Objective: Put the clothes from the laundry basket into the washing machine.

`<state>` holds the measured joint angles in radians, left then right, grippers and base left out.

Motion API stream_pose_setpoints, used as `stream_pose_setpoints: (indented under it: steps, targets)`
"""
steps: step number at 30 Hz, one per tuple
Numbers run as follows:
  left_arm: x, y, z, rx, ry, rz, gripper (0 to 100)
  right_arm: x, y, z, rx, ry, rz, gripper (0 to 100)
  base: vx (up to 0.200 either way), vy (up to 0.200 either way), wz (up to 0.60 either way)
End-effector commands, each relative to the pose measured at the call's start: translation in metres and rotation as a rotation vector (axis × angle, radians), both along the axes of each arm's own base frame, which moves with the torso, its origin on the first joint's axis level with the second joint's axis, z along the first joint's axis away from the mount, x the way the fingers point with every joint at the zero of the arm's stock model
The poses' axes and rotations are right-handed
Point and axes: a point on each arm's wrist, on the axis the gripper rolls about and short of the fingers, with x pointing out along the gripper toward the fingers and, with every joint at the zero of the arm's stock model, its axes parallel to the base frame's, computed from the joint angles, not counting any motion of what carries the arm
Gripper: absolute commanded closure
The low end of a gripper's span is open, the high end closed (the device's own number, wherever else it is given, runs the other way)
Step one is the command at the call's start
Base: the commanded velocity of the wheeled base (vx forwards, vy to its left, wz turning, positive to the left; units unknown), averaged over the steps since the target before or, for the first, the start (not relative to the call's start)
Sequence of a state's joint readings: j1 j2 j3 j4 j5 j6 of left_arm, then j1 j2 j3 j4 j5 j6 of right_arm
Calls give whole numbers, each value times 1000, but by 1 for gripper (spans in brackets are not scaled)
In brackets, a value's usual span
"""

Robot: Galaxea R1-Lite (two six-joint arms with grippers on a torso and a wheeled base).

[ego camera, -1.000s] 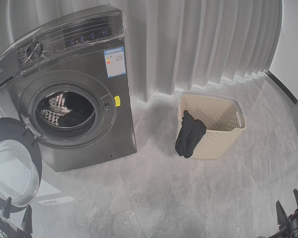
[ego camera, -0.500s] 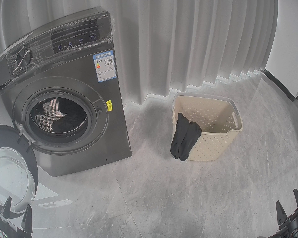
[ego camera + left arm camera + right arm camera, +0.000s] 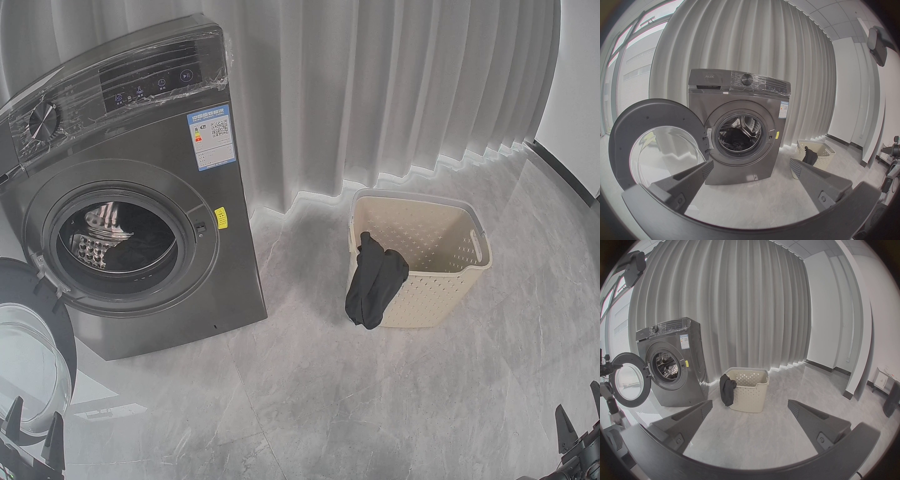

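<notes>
A cream laundry basket [image 3: 462, 275] [image 3: 750, 396] [image 3: 825, 151] stands on the floor right of the grey washing machine [image 3: 156, 162] [image 3: 740, 93] [image 3: 675, 365]. A black garment [image 3: 374, 281] [image 3: 727, 390] [image 3: 810, 155] hangs over the basket's left rim. Dark clothes [image 3: 140, 244] [image 3: 734, 140] lie inside the drum. The machine's round door [image 3: 31, 350] [image 3: 656, 137] [image 3: 629, 379] is swung open to the left. My left gripper [image 3: 34, 428] [image 3: 751, 175] is open low at the left, by the door. My right gripper [image 3: 581, 415] [image 3: 750, 416] is open low at the right, well short of the basket.
White pleated curtains [image 3: 387, 87] hang behind the machine and basket. A white wall with a dark skirting [image 3: 562, 169] closes the right side. Grey tiled floor [image 3: 375, 400] lies open between me and the basket.
The head view has shifted, so the machine and basket now sit slightly lower and to the left in it. Both grippers keep their places, open.
</notes>
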<state>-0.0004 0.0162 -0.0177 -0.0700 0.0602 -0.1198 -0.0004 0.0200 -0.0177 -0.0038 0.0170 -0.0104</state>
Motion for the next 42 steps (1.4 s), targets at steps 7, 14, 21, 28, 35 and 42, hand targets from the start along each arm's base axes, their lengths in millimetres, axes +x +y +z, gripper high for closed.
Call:
stream_pose_setpoints:
  steps: [7,14,21,28,35,42]
  targets:
    - [0,0,-5,2,6,-3,0,1,0,-5,0,18,0,0,0,-114,0]
    - [0,0,-5,5,6,-1,0,1,0,-5,0,18,0,0,29,-29,0]
    - [0,0,-5,3,6,0,0,1,0,-5,0,18,0,0,200,-57,0]
    - [0,0,-5,3,4,-3,0,1,0,-5,0,18,0,0,200,-86,0]
    - [0,0,-5,0,6,-3,0,1,0,-5,1,18,0,0,0,0,0]
    - [0,0,-5,0,4,-1,0,1,0,-5,0,18,0,0,0,-143,0]
